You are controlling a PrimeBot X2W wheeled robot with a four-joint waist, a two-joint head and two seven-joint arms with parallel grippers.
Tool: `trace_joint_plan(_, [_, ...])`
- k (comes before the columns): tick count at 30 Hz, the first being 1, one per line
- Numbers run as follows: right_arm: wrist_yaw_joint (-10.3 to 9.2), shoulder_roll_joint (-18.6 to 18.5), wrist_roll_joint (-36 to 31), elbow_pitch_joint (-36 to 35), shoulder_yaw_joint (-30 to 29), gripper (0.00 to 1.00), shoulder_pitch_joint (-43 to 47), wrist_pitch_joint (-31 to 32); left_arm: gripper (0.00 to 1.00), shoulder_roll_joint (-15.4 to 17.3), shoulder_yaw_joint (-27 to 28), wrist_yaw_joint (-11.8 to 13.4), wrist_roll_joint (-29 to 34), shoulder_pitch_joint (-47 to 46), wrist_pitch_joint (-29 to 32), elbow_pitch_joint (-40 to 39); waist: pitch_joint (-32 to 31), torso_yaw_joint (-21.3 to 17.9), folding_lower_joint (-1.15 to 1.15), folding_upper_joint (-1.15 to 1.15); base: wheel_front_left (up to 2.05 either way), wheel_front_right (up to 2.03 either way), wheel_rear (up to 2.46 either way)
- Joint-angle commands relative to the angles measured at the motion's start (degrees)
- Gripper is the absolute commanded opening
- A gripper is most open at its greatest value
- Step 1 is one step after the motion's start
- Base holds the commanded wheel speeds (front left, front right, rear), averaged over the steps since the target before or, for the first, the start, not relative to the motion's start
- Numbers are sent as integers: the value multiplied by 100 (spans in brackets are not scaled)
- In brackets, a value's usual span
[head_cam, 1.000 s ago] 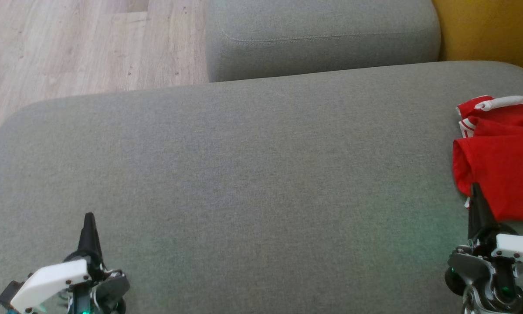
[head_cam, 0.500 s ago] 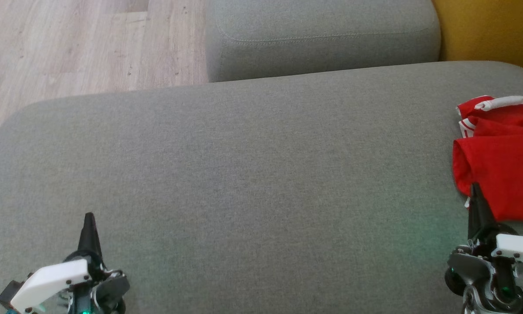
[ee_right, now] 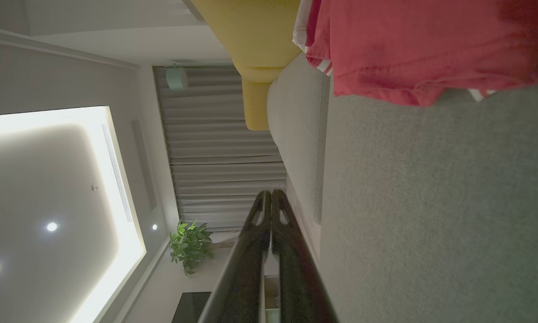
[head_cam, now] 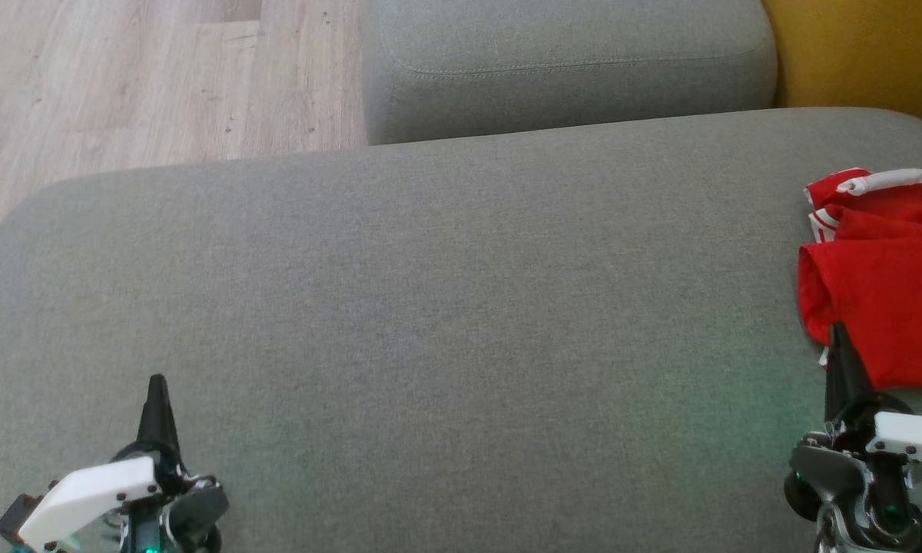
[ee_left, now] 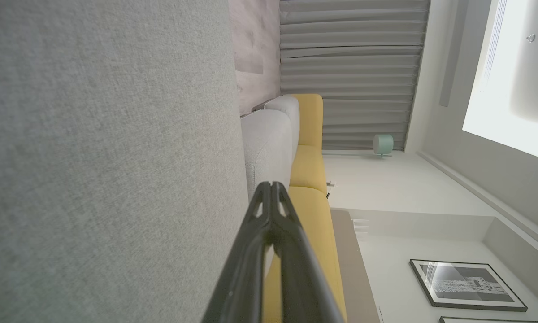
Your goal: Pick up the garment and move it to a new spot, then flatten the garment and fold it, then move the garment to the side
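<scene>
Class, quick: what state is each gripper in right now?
Left gripper: closed, empty.
Right gripper: closed, empty; red garment not held.

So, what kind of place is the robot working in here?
Most likely a home living room: there is a wide grey fabric sofa cushion, a yellow upholstered sofa section, long grey pleated curtains and a black-framed picture on the wall.

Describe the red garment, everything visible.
The garment is red cloth with white striped trim, loosely bunched and folded over itself, not flattened. It lies on the grey seat cushion at its right end, cut off by the head view's edge. The shut right end effector points at its near hem; the right wrist view shows it clear of the cloth.
</scene>
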Motion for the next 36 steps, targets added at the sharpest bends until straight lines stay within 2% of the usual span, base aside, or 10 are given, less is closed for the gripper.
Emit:
trace_joint_plan(1, [45, -28, -9, -181, 113, 0, -277, 34, 0, 21, 227, -39, 52, -293, 33, -160, 0, 0, 0, 0, 0, 0, 0])
trace_joint_plan(36, [45, -26, -11, -181, 110, 0, -277, 36, 0, 15, 235, -39, 59, -294, 39, -160, 0, 0, 0, 0, 0, 0, 0])
